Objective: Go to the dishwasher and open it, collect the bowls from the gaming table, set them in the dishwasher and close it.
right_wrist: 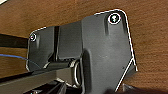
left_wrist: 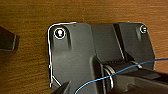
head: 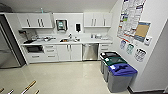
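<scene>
While both wrist views face brown wood-grain surface (left_wrist: 30, 20), finger state of either gripper: cannot tell.

Head view: kitchenette ahead across pale glossy floor (head: 62, 75). Dishwasher (head: 90, 51), stainless front, door shut, under worktop (head: 82, 41) toward its right end, between white cabinet doors (head: 70, 52) and narrow drawer stack (head: 104, 47). Sink (head: 65, 40) at worktop middle. Wall cabinets (head: 35, 20) above left end. Three lidded bins (head: 117, 72) along right wall, near dishwasher; blue lid nearest camera. Posters (head: 130, 17) on right wall. Fridge (head: 7, 47) at far left.
</scene>
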